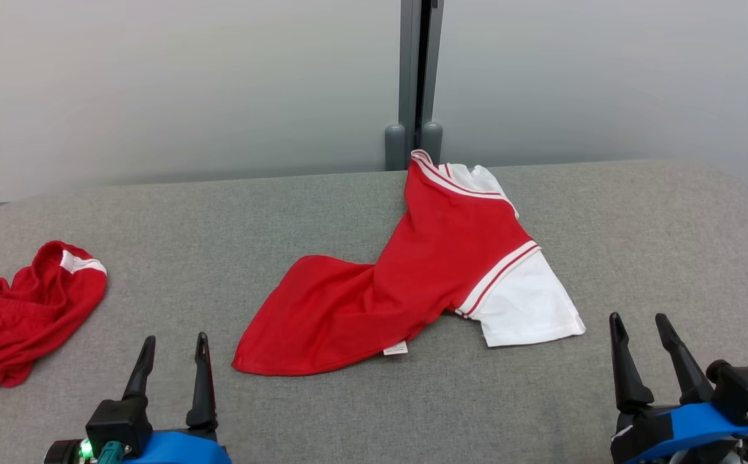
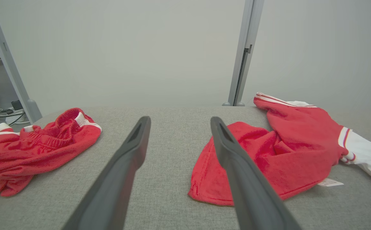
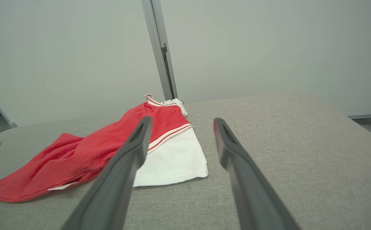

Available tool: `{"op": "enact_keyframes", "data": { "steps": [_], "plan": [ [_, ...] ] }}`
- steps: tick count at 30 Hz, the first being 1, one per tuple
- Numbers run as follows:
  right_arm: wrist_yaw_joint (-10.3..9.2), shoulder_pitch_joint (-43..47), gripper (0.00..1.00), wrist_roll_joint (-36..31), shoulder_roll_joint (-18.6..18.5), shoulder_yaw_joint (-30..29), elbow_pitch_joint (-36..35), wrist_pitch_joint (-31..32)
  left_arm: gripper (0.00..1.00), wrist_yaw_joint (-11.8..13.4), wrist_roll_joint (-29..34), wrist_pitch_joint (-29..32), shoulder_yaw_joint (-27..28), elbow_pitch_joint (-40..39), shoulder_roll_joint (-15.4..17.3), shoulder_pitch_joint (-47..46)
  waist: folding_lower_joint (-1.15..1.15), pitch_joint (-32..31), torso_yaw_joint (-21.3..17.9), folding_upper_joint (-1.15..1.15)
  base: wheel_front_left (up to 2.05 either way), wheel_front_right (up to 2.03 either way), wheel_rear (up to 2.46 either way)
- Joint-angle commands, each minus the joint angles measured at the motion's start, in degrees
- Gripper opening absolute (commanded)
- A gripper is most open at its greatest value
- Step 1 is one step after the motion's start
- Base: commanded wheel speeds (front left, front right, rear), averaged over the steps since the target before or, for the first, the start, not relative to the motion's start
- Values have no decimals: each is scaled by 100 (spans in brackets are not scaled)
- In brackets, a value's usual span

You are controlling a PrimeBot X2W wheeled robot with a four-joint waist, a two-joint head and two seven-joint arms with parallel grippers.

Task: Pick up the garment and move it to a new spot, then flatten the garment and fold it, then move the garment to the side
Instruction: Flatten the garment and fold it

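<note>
Garment (image 1: pixel 413 283) lies twisted mid-surface (image 1: pixel 638 219), left claw (image 1: pixel 175 337) and right claw (image 1: pixel 638 316) both released and empty; looks light, limp, probably best pinched at hem corner and white sleeve edge.

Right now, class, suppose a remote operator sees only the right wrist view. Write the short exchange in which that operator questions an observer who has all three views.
Operator: Is the other arm holding anything?
Observer: No. The left gripper is open and empty, on the near side of the shirt, not touching it.
Operator: What is the red scrap at my left edge?
Observer: A second garment: crumpled red shorts with white trim, lying apart from the shirt on the robot's left.
</note>
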Motion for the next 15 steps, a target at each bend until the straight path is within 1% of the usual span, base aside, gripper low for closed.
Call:
{"op": "enact_keyframes", "data": {
  "steps": [1,8,15],
  "plan": [
    [3,98,100,-37,-14,-26,37,-5,100,39,-3,-27,65,31,-7,37,0,-16,6,1,0,0,0],
    [3,133,100,-58,-14,-53,139,132,100,48,-122,-21,174,392,-51,75,0,-68,58,1,0,0,0],
    [3,130,100,-21,-14,-19,114,179,100,80,-148,93,109,400,-31,93,0,-95,86,1,0,0,0]
  ]
}}
